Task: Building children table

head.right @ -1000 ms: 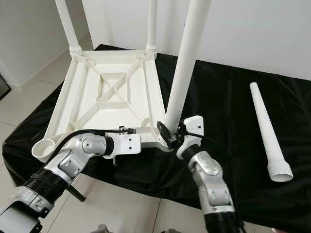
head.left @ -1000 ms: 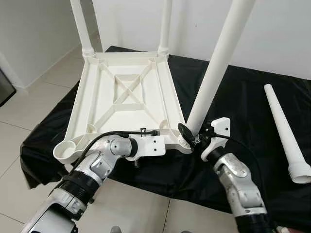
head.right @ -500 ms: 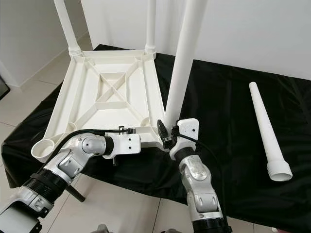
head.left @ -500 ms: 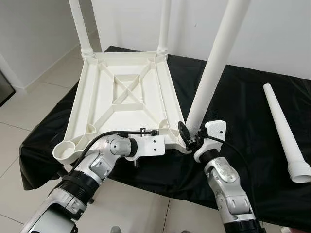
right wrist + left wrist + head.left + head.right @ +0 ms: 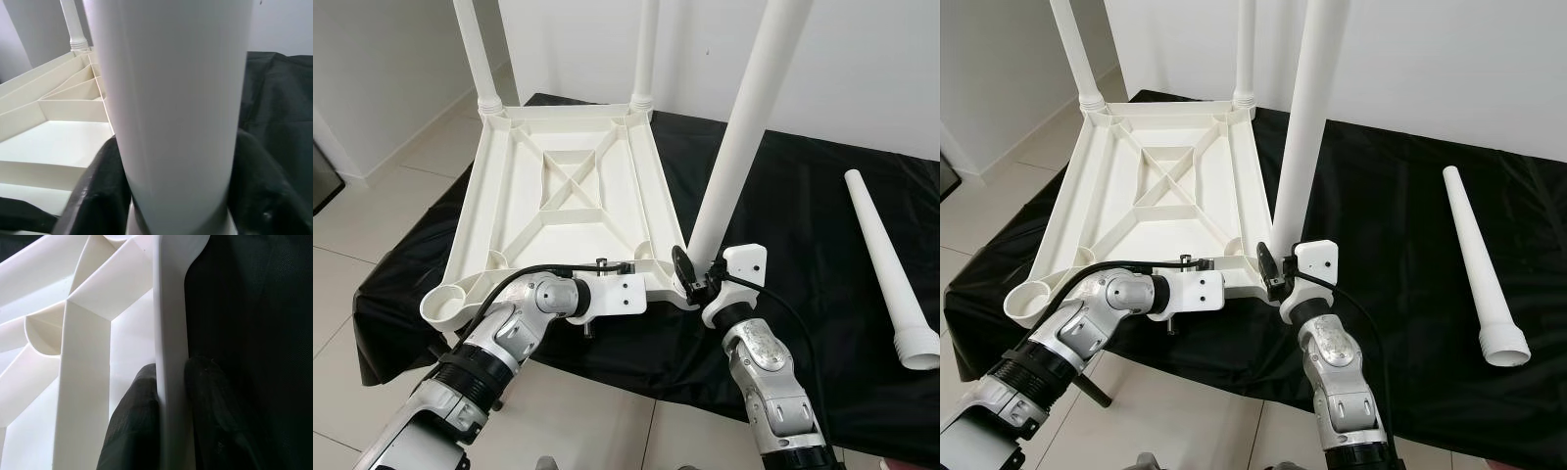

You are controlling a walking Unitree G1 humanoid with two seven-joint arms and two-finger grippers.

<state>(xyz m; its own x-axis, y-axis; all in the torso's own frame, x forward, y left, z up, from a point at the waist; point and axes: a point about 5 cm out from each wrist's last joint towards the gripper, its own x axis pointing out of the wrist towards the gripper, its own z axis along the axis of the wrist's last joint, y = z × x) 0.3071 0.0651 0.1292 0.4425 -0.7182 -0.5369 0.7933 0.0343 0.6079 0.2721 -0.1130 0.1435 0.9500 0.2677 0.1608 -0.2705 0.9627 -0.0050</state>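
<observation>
The right gripper [image 5: 171, 196], clamped on the third leg [image 5: 734, 157], has stood it straighter in its corner. The left gripper [image 5: 171, 396] pinches the tabletop [image 5: 558, 186] rim.

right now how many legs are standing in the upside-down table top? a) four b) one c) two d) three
d) three: two far legs stand in the back corners of the table top, the right gripper holds a third leg at the near right corner, the near left socket is open, and the fourth leg lies on the black cloth.
</observation>
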